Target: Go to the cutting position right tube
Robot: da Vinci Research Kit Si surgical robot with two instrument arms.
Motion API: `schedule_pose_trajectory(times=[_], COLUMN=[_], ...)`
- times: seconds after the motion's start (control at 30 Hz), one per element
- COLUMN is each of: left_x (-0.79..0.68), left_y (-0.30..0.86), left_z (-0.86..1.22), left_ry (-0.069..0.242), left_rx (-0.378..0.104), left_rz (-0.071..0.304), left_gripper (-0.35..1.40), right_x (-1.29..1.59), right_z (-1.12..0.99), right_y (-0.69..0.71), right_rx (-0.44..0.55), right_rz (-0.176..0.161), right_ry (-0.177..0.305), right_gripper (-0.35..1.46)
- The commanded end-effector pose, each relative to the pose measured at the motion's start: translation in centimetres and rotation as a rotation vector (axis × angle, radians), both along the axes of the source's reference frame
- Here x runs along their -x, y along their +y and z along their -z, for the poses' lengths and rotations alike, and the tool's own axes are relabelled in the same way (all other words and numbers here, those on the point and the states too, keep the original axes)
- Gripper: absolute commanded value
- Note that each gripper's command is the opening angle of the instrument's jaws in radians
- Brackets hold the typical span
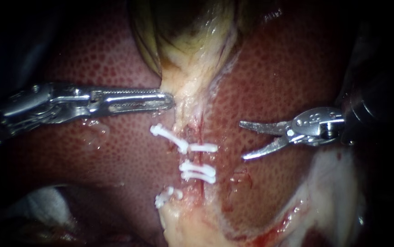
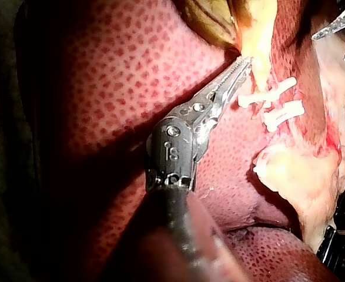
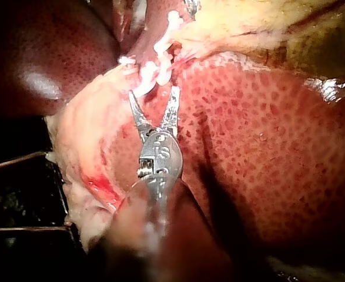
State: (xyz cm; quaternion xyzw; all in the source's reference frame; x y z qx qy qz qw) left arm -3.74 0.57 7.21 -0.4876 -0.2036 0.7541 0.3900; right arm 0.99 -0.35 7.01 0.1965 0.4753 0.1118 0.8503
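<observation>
Small stamped marks are showing on the metal housing of the left instrument (image 2: pixel 243 63) and again on the housing of the right instrument (image 1: pixel 242 140). They are belonging to the instruments, and I am not reading them off. Nothing readable is standing on the liver (image 1: pixel 114 151), the gallbladder (image 1: pixel 183 27) or the white clips (image 1: pixel 197 171).

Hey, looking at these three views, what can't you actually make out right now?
Endoscope view: the tubes are mostly covered by the white clips and pale tissue; their outlines are unclear.
Endoscope view: the right instrument has its shaft lost in shadow.
Left wrist view: the picture's edge cuts off the right instrument; only its tips show.
Right wrist view: its shaft is blurred, too near the camera.
</observation>
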Motion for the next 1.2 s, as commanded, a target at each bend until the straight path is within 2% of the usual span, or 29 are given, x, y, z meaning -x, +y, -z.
schedule_pose_trajectory(times=[0.03, 0.13, 0.2, 0.37, 0.53, 0.8, 0.93, 1.03, 1.2], left_x=[-0.01, -0.09, -0.19, -0.49, -0.67, -0.70, -0.69, -0.69, -0.68], left_y=[0.00, 0.03, 0.11, 0.29, 0.34, 0.34, 0.34, 0.33, 0.31], left_z=[0.01, 0.09, 0.19, 0.53, 0.77, 0.85, 0.85, 0.86, 0.90], left_ry=[-0.001, -0.005, -0.006, -0.014, -0.025, -0.027, -0.026, -0.026, -0.024], left_rx=[0.000, -0.005, -0.013, -0.005, 0.012, 0.017, 0.017, 0.017, 0.017], left_rz=[-0.001, -0.005, -0.010, 0.033, 0.050, 0.053, 0.054, 0.054, 0.056], left_gripper=[-0.35, -0.35, -0.35, -0.35, -0.35, -0.35, -0.35, -0.35, -0.35], right_x=[0.00, 0.00, 0.00, 0.00, -0.01, -0.13, -0.28, -0.41, -0.53], right_z=[0.00, -0.01, -0.01, -0.01, -0.01, -0.08, -0.24, -0.42, -0.69], right_y=[0.00, 0.00, 0.00, 0.00, -0.01, -0.09, -0.20, -0.29, -0.38], right_rx=[0.000, 0.000, 0.000, 0.001, 0.001, 0.001, -0.013, -0.024, -0.046], right_rz=[-0.001, -0.001, -0.001, -0.001, -0.001, 0.013, 0.026, 0.034, 0.039], right_ry=[0.000, 0.000, 0.000, 0.000, -0.001, 0.011, 0.017, 0.004, -0.010], right_gripper=[1.43, 1.43, 1.43, 1.43, 1.43, 1.43, 1.43, 1.43, 1.43])
